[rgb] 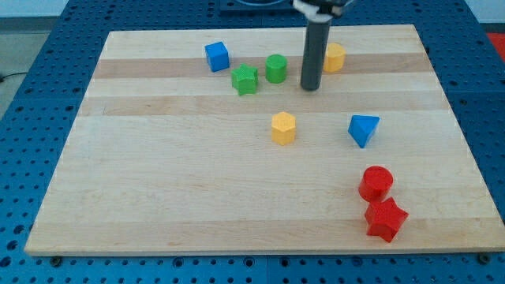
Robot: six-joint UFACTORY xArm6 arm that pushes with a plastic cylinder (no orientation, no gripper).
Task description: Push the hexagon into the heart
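Arm end: straight cylindrical rod, dark grey to black, matte, uniform width. My tip [310, 87] is blunt and flat. Upper end enters a pale, white-grey mount, partly cropped; dark fittings beside it.

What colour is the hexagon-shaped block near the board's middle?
Yellow. The yellow hexagon block shows clearly in the camera view, below and left of my tip.

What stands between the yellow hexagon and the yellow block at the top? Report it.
No block does. Only my tip sits on that line, between the yellow hexagon and the yellow block.
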